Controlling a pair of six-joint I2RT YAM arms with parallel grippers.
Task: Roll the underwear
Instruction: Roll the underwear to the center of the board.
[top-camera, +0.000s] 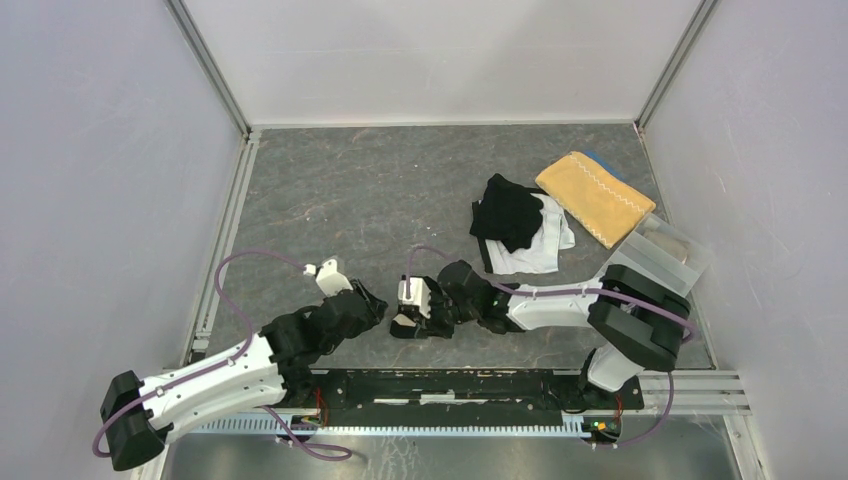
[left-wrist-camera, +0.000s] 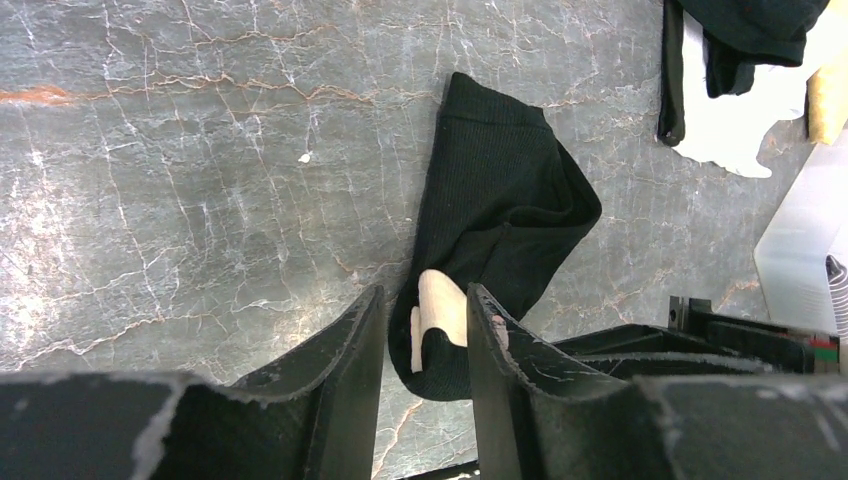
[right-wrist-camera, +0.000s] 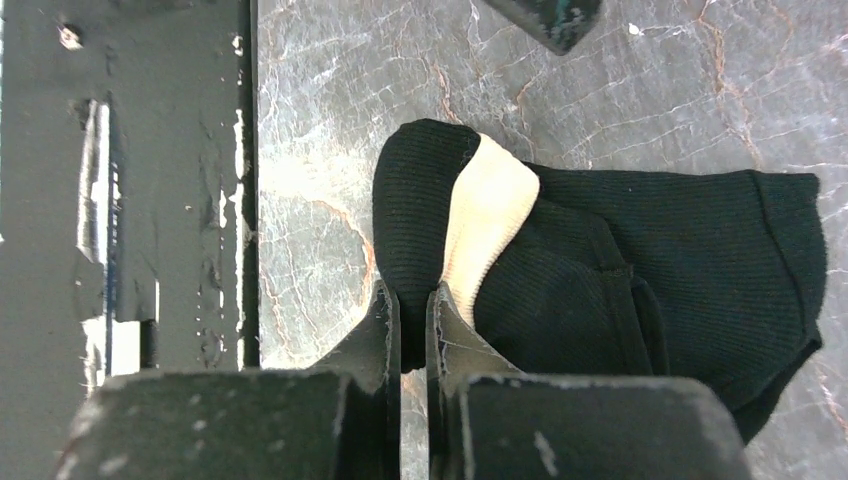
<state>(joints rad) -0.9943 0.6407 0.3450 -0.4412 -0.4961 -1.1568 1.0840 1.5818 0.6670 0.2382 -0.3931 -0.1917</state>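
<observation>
Black underwear, edge nipped in right hand

— What surrounds the table?
— Plain pale walls on three sides of it, metal posts at its far corners.
— Its top?
— Dark grey, veined like stone.

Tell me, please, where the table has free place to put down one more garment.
Free: the left half of the table, between the left wall and the black underwear that the right claw pinches. Crowded: far right, where the garment pile, yellow towel and clear tray lie close together.
</observation>
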